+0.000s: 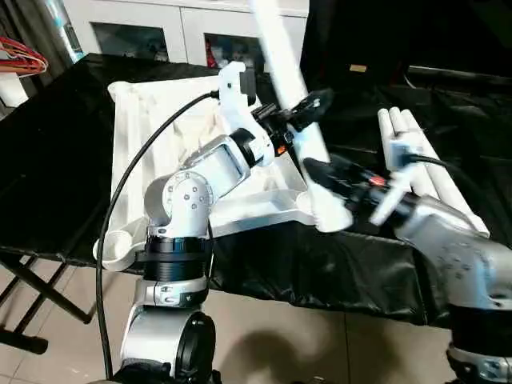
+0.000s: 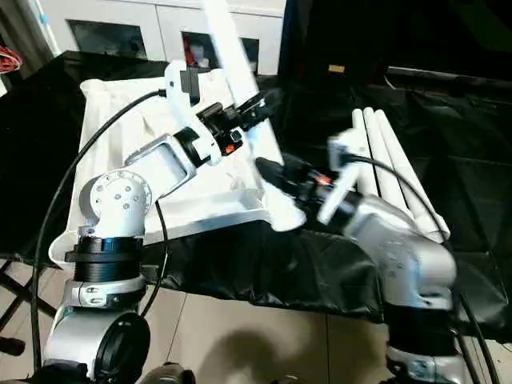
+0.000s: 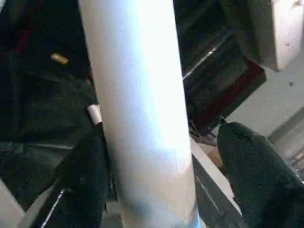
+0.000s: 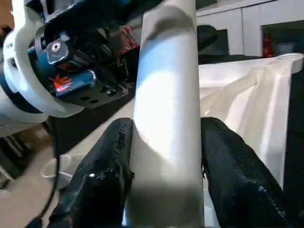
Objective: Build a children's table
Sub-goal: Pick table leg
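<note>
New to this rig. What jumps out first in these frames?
A long white leg held up at a slant in mid-frame: the right gripper is clamped on it low down, the left gripper straddles it higher up. Behind lies the table top, ribbed underside up, with three spare legs to its right.

Black-draped work table (image 1: 64,160), white glass-door cabinets (image 1: 152,32) behind, beige tiled floor (image 1: 280,336).

Even indoor light from above; glare whitens the raised leg (image 1: 282,56) and the table top (image 1: 152,128). The black cloth (image 2: 48,144) reads dark. Wrist views blur the close fingers (image 4: 107,175).
</note>
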{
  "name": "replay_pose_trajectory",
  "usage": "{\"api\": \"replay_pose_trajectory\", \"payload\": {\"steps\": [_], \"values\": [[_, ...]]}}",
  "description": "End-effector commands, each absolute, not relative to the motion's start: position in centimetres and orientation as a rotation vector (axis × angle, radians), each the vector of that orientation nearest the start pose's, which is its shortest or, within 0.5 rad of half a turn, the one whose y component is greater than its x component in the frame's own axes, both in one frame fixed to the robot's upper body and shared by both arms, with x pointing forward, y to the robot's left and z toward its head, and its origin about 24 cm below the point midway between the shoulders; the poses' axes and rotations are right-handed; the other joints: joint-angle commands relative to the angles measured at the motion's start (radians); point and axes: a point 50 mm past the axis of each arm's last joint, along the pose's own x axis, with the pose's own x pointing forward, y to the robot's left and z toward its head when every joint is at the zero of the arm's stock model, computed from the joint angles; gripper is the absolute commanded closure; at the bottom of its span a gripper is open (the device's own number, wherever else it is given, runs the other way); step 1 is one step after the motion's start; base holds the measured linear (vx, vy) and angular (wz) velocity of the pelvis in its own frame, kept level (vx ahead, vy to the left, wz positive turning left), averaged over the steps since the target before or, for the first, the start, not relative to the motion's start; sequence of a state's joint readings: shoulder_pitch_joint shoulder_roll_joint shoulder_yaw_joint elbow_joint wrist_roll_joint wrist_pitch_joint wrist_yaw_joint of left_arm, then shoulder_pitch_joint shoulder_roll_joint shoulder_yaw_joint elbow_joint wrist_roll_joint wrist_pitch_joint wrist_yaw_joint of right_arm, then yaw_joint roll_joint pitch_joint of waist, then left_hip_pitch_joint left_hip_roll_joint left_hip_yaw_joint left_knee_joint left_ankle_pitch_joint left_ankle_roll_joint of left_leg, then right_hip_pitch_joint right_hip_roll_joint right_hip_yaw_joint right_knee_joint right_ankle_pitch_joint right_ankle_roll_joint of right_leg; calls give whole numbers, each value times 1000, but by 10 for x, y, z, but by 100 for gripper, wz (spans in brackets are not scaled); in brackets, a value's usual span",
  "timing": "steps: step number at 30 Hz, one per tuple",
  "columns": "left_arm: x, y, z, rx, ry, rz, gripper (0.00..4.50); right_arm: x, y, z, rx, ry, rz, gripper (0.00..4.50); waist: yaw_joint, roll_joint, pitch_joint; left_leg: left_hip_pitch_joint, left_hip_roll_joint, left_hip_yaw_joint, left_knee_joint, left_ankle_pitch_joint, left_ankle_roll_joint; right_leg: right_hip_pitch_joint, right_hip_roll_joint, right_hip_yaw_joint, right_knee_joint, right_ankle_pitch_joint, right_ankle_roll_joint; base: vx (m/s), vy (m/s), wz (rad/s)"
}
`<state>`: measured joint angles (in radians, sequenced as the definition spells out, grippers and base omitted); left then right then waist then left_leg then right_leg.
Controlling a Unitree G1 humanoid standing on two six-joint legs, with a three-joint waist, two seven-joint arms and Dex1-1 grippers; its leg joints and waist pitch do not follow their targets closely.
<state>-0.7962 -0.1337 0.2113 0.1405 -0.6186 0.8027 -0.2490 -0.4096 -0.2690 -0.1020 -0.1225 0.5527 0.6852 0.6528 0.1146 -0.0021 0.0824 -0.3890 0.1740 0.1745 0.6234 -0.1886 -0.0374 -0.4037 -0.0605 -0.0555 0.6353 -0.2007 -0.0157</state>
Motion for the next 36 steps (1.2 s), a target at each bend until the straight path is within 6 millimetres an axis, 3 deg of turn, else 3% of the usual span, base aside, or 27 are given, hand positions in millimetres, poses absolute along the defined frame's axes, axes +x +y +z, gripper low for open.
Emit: {"api": "replay_pose_trajectory", "payload": {"steps": [1, 7, 9, 17, 26, 27, 30, 32, 33, 36], "values": [[339, 21, 203, -684, 114, -822, 116, 300, -133, 152, 195, 31, 831, 264, 1, -11, -86, 12, 47, -21, -69, -54, 38, 61, -81, 49, -79, -97, -197, 0, 0, 0], [341, 22, 202, -699, 129, -779, 163, 300, -125, 156, 131, 24, 809, 264, 1, -11, -89, 12, 48, -20, -67, -22, 51, 63, -81, 50, -71, -20, -211, 0, 0, 0], [341, 21, 202, -709, 136, -768, 194, 299, -123, 157, 118, 21, 811, 264, 1, -10, -89, 12, 48, -20, -67, -27, 53, 64, -81, 49, -71, -20, -214, 0, 0, 0], [343, 20, 201, -723, 141, -747, 245, 299, -118, 158, 91, 14, 804, 264, 0, -8, -89, 13, 48, -20, -68, -42, 40, 64, -81, 50, -72, -29, -214, 0, 0, 0], [343, 21, 203, -733, 134, -756, 260, 298, -117, 157, 88, 21, 816, 264, 1, -8, -92, 13, 47, -20, -65, -26, 46, 66, -81, 50, -67, 10, -222, 0, 0, 0], [343, 21, 203, -732, 132, -758, 260, 298, -117, 157, 89, 23, 819, 194, 1, -8, -92, 13, 47, -20, -65, -25, 48, 66, -81, 50, -66, 14, -223, 0, 0, 0], [341, 21, 205, -694, 103, -814, 260, 296, -121, 157, 127, 37, 866, 189, 2, -9, -91, 13, 48, -19, -65, -32, 55, 67, -81, 50, -69, -1, -223, 0, 0, 0], [340, 22, 206, -650, 85, -858, 261, 294, -126, 157, 129, 44, 895, 152, 5, -7, -91, 15, 49, -19, -65, -32, 56, 66, -82, 50, -69, -3, -222, 0, 0, 0], [339, 23, 206, -629, 81, -888, 261, 294, -129, 158, 134, 49, 915, 152, 4, -14, -92, 14, 48, -18, -64, -30, 60, 67, -81, 51, -68, -2, -221, 0, 0, 0], [336, 24, 207, -584, 70, -955, 261, 291, -136, 158, 147, 76, 977, 137, 8, -12, -92, 13, 49, -19, -64, -21, 68, 68, -83, 51, -66, -6, -220, 0, 0, 0]]}}
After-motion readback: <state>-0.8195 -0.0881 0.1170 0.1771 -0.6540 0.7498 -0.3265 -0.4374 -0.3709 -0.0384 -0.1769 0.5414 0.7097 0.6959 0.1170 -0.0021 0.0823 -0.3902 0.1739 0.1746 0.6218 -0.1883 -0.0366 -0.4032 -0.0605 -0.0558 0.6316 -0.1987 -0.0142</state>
